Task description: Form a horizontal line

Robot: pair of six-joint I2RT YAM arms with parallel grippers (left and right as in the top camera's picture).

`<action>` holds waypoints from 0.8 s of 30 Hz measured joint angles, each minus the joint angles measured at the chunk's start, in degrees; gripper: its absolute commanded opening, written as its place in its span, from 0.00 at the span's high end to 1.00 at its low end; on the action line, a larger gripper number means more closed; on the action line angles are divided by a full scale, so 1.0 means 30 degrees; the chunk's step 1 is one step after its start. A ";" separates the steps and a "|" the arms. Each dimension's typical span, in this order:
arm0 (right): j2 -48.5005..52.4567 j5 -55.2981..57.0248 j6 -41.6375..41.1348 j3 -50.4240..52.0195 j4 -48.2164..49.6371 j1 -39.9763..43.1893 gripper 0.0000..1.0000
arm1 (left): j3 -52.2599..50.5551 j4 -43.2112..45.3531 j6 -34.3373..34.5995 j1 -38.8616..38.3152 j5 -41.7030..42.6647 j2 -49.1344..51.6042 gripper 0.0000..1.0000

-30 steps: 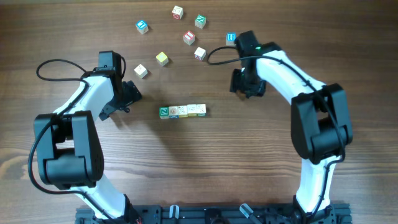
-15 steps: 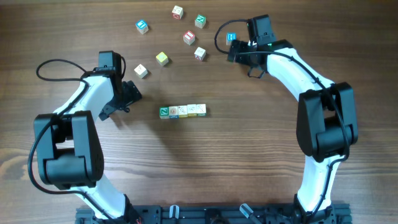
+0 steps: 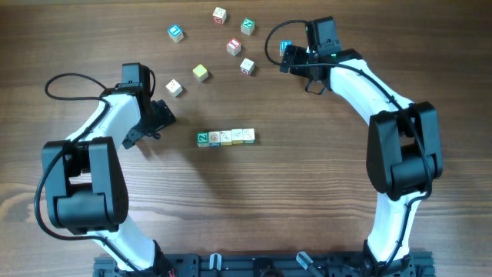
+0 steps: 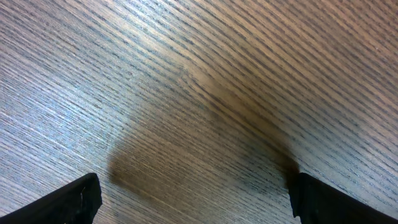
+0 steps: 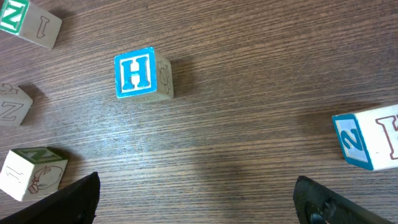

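Note:
The horizontal line (image 3: 225, 137) is a short row of cubes set edge to edge at the table's middle, with the green-faced cube at its left end. My left gripper (image 3: 151, 126) is open and empty, left of the row; the left wrist view (image 4: 193, 199) shows only bare wood between its fingers. My right gripper (image 3: 296, 71) is open and empty at the far right, beside a blue cube (image 3: 286, 48). The right wrist view (image 5: 196, 205) shows a blue H cube (image 5: 143, 73) ahead and a blue "2" cube (image 5: 364, 140) to the right.
Loose cubes lie scattered at the far side: blue (image 3: 176, 32), pale (image 3: 220, 14), green (image 3: 247, 25), red (image 3: 234, 46), white (image 3: 247, 66), yellow (image 3: 201, 72), cream (image 3: 174, 88). The right wrist view shows more cubes at its left edge (image 5: 31, 171).
My right gripper has swung from the table's middle right up to the far side, beside the blue cube. The left arm and the row have not moved.

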State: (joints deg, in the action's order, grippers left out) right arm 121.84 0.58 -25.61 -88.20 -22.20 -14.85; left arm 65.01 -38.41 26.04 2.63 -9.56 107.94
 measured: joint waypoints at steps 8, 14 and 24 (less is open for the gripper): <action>0.0000 0.0000 0.0000 0.0000 0.0000 0.0000 0.00 | 0.0000 0.0000 0.0000 0.0007 0.0000 0.0000 0.00; 0.0000 0.0000 0.0007 0.0000 0.0000 0.0000 0.00 | -0.0007 -0.0073 0.0000 0.0182 0.0124 -0.0517 0.00; 0.0000 0.0000 0.0007 0.0000 0.0000 0.0000 0.00 | -0.0015 -0.0102 0.0000 0.0182 0.0131 -0.6739 0.00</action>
State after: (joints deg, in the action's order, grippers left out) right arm 121.84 0.58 -25.58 -88.20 -22.20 -14.85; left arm 64.97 -38.72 26.04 3.18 -9.17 87.72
